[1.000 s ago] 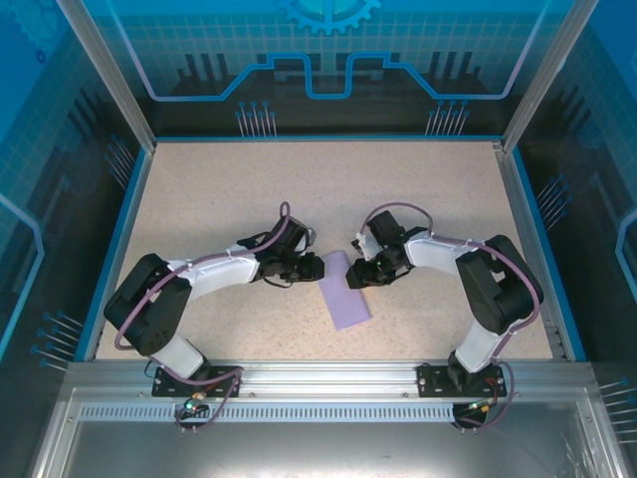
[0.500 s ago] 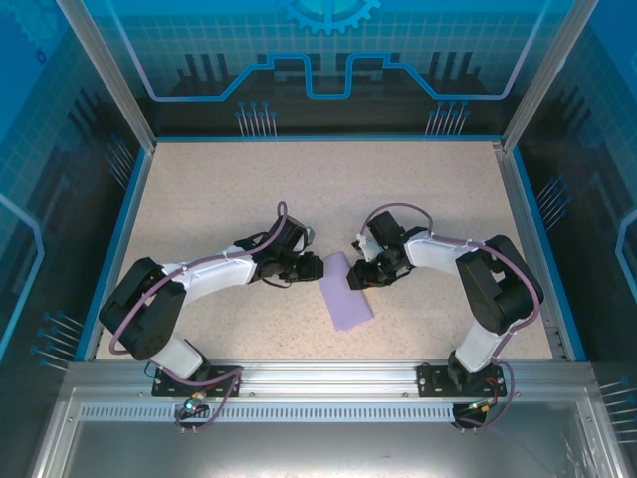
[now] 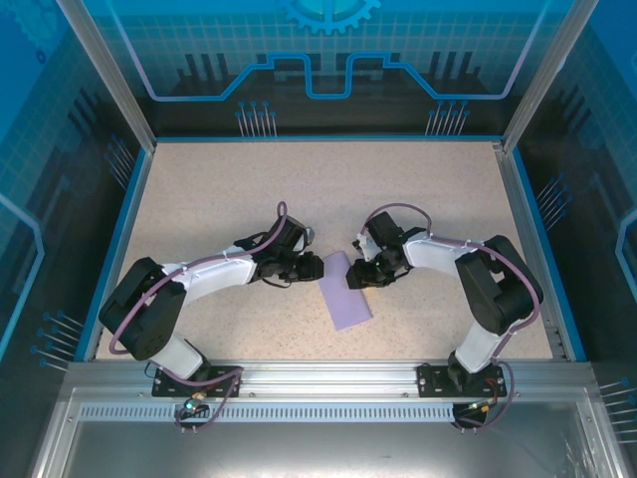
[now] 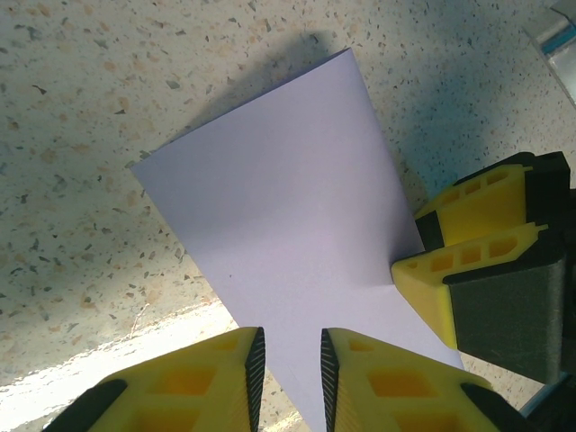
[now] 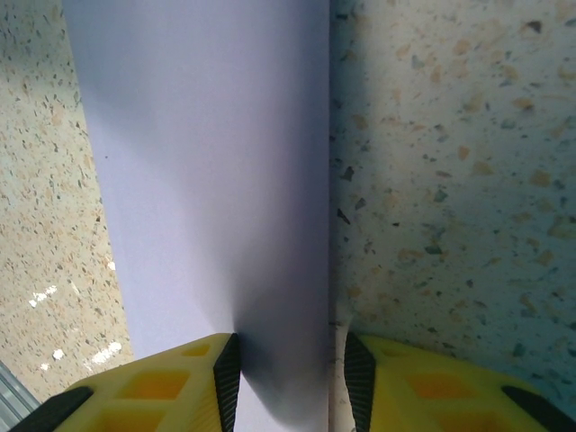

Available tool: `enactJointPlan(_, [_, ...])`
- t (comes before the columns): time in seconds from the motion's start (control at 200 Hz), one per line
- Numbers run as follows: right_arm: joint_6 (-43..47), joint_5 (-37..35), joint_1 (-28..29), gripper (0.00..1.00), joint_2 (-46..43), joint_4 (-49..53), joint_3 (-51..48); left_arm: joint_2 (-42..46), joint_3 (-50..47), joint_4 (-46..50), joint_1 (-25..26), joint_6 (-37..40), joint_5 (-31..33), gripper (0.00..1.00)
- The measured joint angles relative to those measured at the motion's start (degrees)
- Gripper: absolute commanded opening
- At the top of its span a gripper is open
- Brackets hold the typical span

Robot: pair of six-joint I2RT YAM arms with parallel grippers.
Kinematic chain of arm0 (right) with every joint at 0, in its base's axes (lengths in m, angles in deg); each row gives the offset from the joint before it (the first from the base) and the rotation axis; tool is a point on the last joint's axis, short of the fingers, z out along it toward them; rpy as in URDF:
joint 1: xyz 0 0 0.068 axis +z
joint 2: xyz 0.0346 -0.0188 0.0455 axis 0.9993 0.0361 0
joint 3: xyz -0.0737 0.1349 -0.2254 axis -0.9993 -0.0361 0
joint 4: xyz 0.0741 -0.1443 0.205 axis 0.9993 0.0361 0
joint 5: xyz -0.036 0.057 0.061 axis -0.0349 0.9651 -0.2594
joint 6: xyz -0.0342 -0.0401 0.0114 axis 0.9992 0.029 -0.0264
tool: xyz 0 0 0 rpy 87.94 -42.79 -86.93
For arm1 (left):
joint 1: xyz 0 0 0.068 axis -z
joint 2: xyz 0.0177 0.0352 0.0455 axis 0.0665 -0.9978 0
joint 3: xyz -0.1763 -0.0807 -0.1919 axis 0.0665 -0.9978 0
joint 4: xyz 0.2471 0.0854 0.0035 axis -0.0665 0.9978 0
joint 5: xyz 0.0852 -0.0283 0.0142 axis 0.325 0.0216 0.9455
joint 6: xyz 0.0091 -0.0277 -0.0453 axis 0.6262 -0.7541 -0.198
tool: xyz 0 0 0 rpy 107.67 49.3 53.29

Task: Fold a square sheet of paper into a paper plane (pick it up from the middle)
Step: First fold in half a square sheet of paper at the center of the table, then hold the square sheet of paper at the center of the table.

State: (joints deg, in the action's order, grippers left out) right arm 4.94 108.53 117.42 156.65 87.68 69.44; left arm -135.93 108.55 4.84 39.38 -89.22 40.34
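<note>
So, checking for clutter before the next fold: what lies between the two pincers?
In the top view, the far end of the folded lavender paper lies between the left pincer and right pincer, on the speckled table.

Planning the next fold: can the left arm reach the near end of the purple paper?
Probably yes: the near end of the paper lies bare on the table, and the left pincer sits at its far end.

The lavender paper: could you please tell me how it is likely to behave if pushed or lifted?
The lavender paper looks thin, so it would probably sag if lifted by one end. Its far corner casts a shadow on the table, so it seems light and may slide when nudged.
</note>
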Motion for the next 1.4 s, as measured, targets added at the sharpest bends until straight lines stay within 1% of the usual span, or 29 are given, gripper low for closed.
enactJointPlan(0.625, [-1.7,-2.6,1.6,0.43,0.0,0.7,0.7,0.0,-0.9,-0.1,0.4,-0.1,0.0,0.27])
enactJointPlan(1.09, [-2.5,-4.9,2.9,0.44,0.0,1.4,1.4,0.0,-1.2,-0.2,0.9,-1.5,0.0,0.27])
enactJointPlan(1.401, [-2.7,-5.8,3.4,0.44,0.0,1.6,1.5,0.9,-1.6,0.5,1.0,-1.8,2.7,0.27])
